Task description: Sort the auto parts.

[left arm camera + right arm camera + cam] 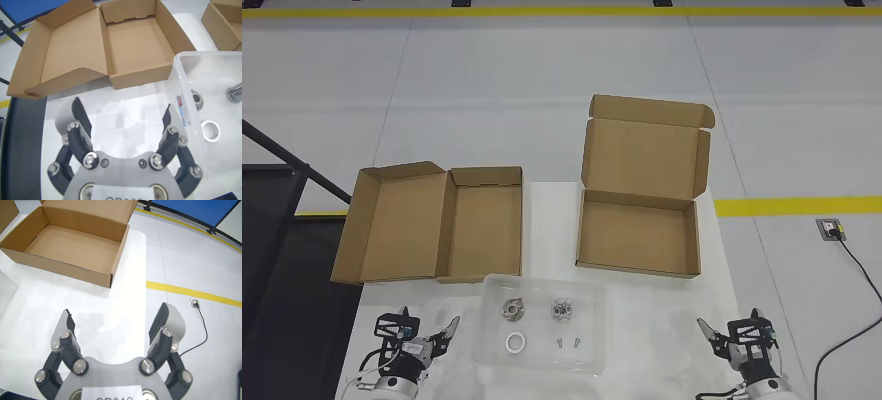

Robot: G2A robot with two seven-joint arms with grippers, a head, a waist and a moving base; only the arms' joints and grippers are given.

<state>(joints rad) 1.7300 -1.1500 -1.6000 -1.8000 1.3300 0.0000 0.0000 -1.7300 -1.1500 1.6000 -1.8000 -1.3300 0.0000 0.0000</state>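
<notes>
A clear plastic bin (592,290) near the table's front holds several metal parts: a grey hub (512,309), a toothed gear-like part (562,309), a white ring (515,343) and two small bolts (567,342). The left wrist view shows the bin's wall (186,79), the ring (210,130) and the hub (197,99). My left gripper (417,335) (122,111) hovers open over bare table, left of the bin. My right gripper (735,330) (115,315) is open at the table's front right corner. Both hold nothing.
An open cardboard box (482,225) (136,47) with its lid (392,225) laid flat sits at the back left. A second open box (637,235) (71,243) stands at the back right, lid upright. The table's right edge (146,275) lies beside my right gripper.
</notes>
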